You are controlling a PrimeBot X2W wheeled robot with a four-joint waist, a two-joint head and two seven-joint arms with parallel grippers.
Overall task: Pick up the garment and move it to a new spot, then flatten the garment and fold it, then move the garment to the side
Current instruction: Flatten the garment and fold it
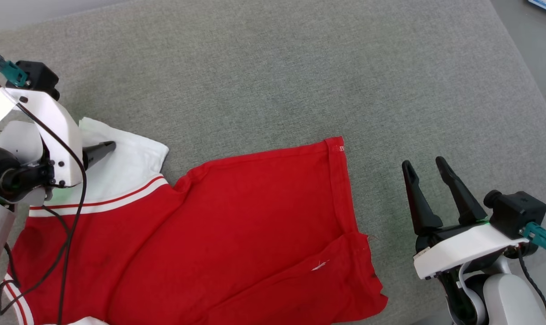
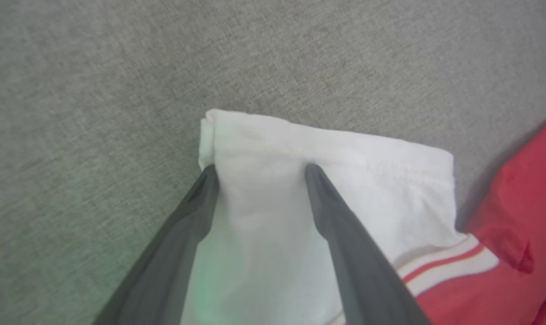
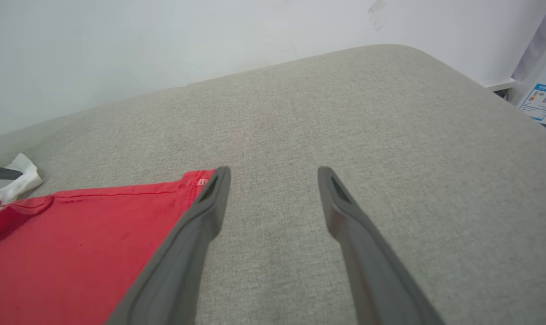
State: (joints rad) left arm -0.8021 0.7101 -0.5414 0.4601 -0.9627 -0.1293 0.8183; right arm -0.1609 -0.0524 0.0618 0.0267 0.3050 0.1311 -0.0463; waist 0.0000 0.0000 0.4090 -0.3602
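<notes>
garment (image 1: pixel 236 225) on grey cushion (image 1: pixel 273 67); left gripper (image 2: pixel 260 171) apart over sleeve (image 2: pixel 367 180), right gripper (image 1: pixel 422 163) apart.

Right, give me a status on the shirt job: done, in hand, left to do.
Done, apparently: the garment lies spread on the grey cushion, mostly flat. In hand: the left gripper is open over the white sleeve; the right gripper is open over bare cushion beside the hem, holding nothing. Left: smoothing the rumpled lower hem corner, folding, moving it aside.
</notes>
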